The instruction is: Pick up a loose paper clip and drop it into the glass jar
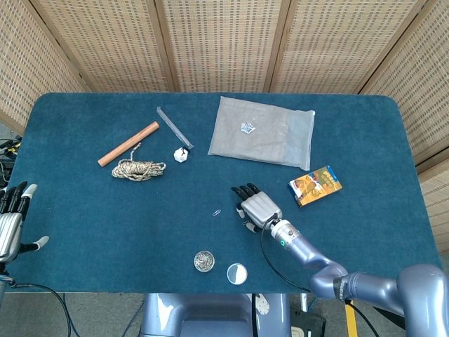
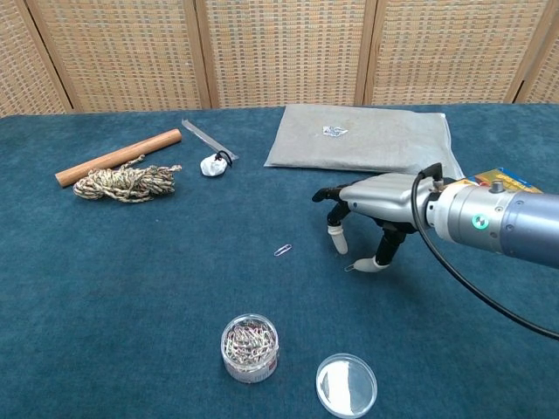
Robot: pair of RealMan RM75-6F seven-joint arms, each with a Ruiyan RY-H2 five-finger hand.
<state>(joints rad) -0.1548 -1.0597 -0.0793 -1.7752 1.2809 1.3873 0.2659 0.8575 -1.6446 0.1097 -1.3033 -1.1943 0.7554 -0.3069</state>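
Two loose paper clips lie on the blue cloth: one out in the open, the other right at the thumb tip of my right hand. That hand arches palm-down over the second clip, fingertips close to the cloth and apart, gripping nothing. The glass jar stands near the front edge, open and full of clips, with its lid lying beside it. My left hand hangs open off the table's left edge.
A wooden dowel and a coil of rope lie at the back left, with a clear strip and a white crumpled scrap nearby. A grey pouch sits at the back centre, an orange box right of my right hand.
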